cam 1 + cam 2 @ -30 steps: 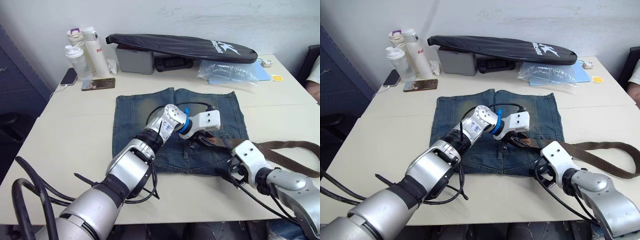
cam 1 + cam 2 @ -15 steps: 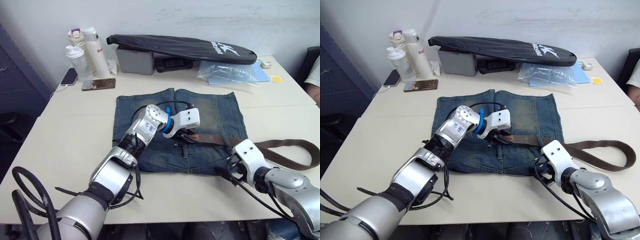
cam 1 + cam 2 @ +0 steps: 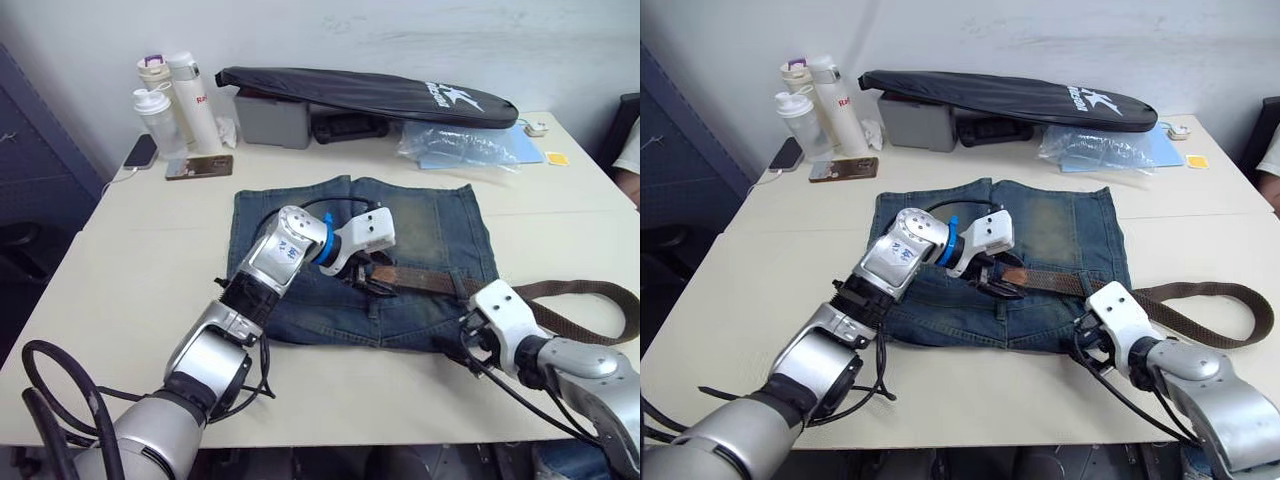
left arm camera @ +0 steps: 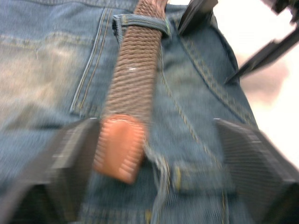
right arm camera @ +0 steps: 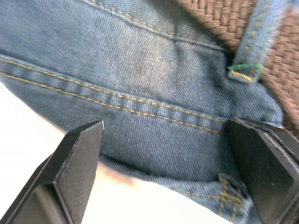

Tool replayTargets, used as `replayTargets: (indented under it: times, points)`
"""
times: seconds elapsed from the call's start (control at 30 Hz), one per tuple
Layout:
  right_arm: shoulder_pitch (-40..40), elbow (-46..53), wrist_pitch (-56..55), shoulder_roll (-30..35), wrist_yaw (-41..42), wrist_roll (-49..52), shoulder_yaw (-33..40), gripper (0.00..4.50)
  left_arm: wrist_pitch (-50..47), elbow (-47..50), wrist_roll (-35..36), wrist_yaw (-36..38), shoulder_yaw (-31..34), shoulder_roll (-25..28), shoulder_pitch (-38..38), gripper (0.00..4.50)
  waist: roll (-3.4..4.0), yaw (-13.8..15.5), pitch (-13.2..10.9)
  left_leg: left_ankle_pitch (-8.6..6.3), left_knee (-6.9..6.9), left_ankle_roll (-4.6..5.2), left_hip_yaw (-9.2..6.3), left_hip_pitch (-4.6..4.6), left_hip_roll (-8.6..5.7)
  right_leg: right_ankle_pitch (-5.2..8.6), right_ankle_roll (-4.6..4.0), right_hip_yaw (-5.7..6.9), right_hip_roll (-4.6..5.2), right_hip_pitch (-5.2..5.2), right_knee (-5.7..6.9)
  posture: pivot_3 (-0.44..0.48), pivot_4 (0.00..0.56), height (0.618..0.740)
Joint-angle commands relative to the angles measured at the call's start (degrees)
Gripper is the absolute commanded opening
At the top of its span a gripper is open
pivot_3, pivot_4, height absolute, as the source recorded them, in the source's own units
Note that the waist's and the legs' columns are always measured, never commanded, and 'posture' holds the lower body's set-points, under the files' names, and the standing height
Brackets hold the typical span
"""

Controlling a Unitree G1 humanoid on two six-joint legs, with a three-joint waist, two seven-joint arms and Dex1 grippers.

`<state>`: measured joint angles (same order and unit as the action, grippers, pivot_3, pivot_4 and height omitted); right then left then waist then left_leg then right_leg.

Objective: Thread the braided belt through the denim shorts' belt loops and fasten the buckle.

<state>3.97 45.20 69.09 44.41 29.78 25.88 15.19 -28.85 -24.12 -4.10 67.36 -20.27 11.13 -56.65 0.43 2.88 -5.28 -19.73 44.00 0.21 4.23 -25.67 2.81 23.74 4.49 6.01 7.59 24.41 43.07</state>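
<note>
The denim shorts (image 3: pixel 420 225) lie flat on the table with the waistband towards me. The braided belt (image 3: pixel 430 284) runs along the waistband, passes under a belt loop (image 4: pixel 140 21) and trails off to the right in a curl (image 3: pixel 610 300). Its tan leather end (image 4: pixel 119 149) lies loose on the denim between the wide-apart fingers of my open left gripper (image 3: pixel 368 283). At the shorts' near right corner my right gripper (image 3: pixel 468 338) is open over the hem, beside that same belt loop (image 5: pixel 254 51). The buckle is hidden.
A long black bag (image 3: pixel 370 95) lies across the table's far side over a grey box (image 3: pixel 270 120). Bottles (image 3: pixel 175 100) and phones (image 3: pixel 198 167) stand at the far left. A clear plastic bag (image 3: pixel 460 145) is at the far right, where a person's arm (image 3: pixel 630 150) shows.
My left gripper drew the belt's tan end leftward along the waistband, pulling more belt through the loop, then opened and let the end go. The right gripper stayed put and open.
</note>
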Motion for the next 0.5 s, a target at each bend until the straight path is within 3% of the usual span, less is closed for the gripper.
replayTargets:
  times: [0.03,0.23,0.37,0.5]
  points:
    - [-0.8,4.1,2.2,-1.9,2.1,5.6,6.5,4.50,-0.2,4.2,2.2,1.6,1.7,3.1,-1.3,4.44,0.00,0.0,0.0,0.00,0.00,0.01,-0.01,-0.11,0.00,0.00,0.00,0.00,0.01,-0.01,0.00,0.000,0.150,0.622]
    - [-4.8,5.0,5.7,-14.7,-2.0,15.0,13.5,4.50,0.1,8.9,6.2,3.7,4.0,8.0,-0.1,4.44,0.08,-0.1,0.1,0.01,0.00,0.02,-0.40,-0.28,0.03,0.00,-0.01,-0.01,-0.03,0.10,0.00,0.000,0.150,0.622]
    - [-9.1,2.3,7.1,-30.7,-11.5,19.9,17.5,4.50,1.6,13.2,8.5,3.2,5.9,10.6,2.9,4.44,0.17,-0.3,0.2,0.06,0.01,0.10,-0.49,-0.34,0.02,-0.01,-0.05,-0.08,0.00,0.11,0.09,0.000,0.150,0.622]
    - [-11.2,-2.4,7.1,-45.2,-21.5,31.9,23.8,4.50,2.2,16.6,10.9,1.5,8.7,12.5,4.7,4.44,0.35,-0.6,0.3,0.05,0.06,0.08,-0.50,-0.24,0.03,-0.05,-0.19,-0.12,-0.01,0.36,0.67,0.000,0.150,0.622]
